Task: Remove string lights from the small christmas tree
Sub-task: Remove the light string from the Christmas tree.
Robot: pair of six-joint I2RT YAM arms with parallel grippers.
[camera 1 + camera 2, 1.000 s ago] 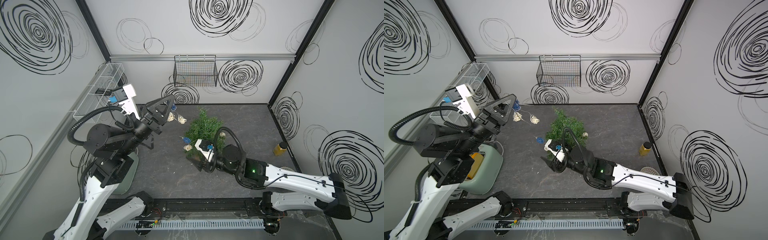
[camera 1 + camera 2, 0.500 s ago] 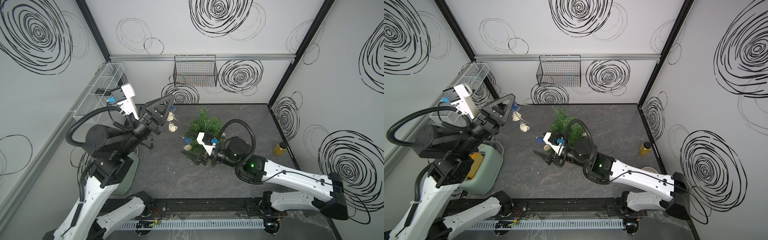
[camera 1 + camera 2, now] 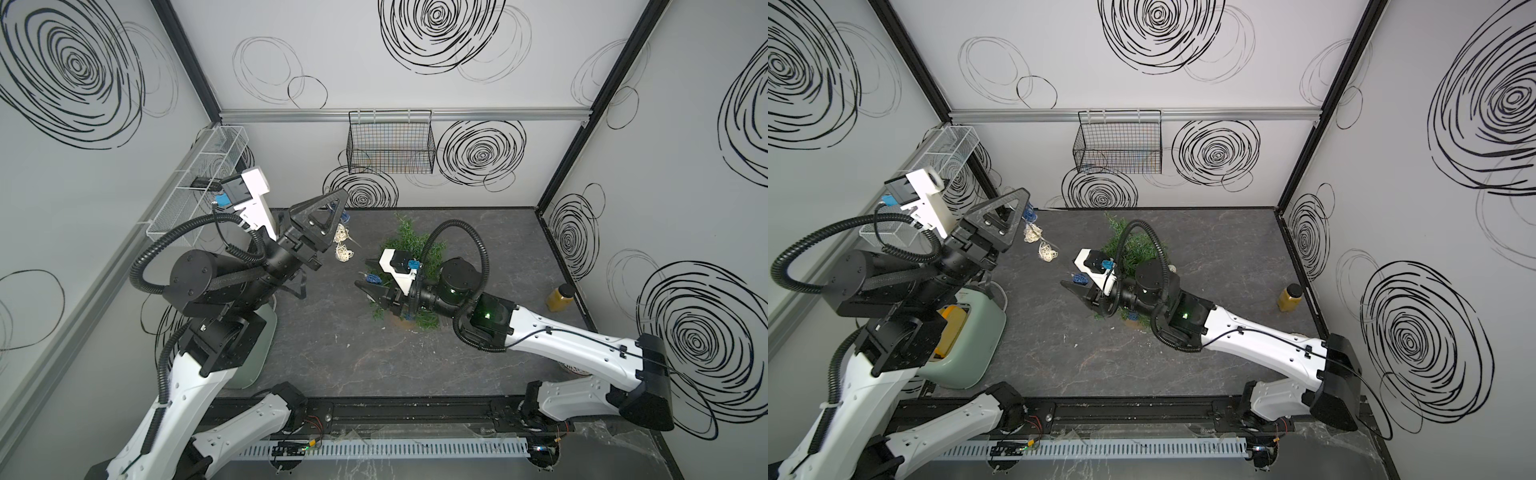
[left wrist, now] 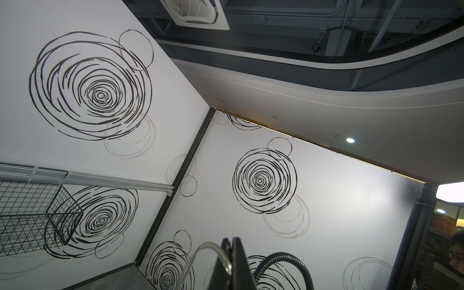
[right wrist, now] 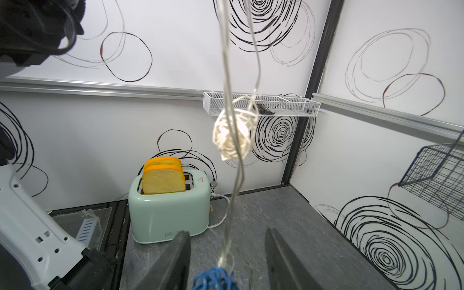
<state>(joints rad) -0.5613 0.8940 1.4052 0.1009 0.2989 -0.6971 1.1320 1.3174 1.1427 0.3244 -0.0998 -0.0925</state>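
**Grey marbled table, lights hanging between two tools**

White walls scrawled with black spirals close in the dark grey table [image 3: 332, 353]. The small christmas tree [image 3: 409, 245] stands toward the back middle of it, with bushy green needle branches and a pointed tip aimed at the back wall. The right arm crosses over its lower half, so the pot is mostly hidden.

The string lights [image 5: 232, 136] are a thin pale wire carrying small woven balls. Two cream-white balls and a dark blue one hang in the air just under the raised left tool [image 4: 231, 244], left of the tree and clear of it. In the left wrist view that tool's jaws are pressed together, pinching a loop of the wire.

From there the wire drops to another dark blue ball [image 3: 372, 277], just left of the branches. This ball lies between the jaws of the right tool [image 3: 363, 273]. Those jaws stand spread, and the right wrist view shows a gap on either side of the ball and wire. Whether any wire lies in the branches cannot be told.

A mint-green toaster [image 5: 170, 216] holding two slices of bread sits at the table's left edge. A black wire basket [image 3: 390, 149] hangs on the back wall and a white wire shelf [image 3: 208, 178] on the left wall. A yellow jar [image 3: 560, 297] stands by the right wall.
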